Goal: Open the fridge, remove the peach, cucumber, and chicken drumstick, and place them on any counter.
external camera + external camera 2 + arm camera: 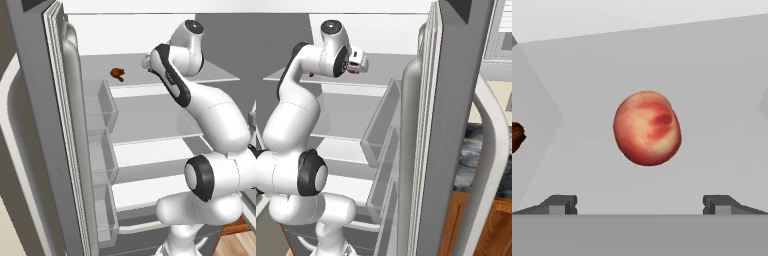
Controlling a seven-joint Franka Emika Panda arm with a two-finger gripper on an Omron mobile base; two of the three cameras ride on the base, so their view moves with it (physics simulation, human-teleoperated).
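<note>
The fridge stands with both doors swung open, and my arm reaches in over its top shelf. In the hand view the peach, round and red-orange, lies on that shelf straight ahead of my gripper. The gripper is open, with its fingertips wide apart and short of the fruit. The chicken drumstick, a small orange-brown lump, lies on the same shelf to the peach's left and shows at the hand view's left edge. The cucumber is out of view.
Clear door bins line the inside of the left door, and more bins line the right door. White shelves lie below the top one. A marbled counter on brown cabinets sits beyond the right door.
</note>
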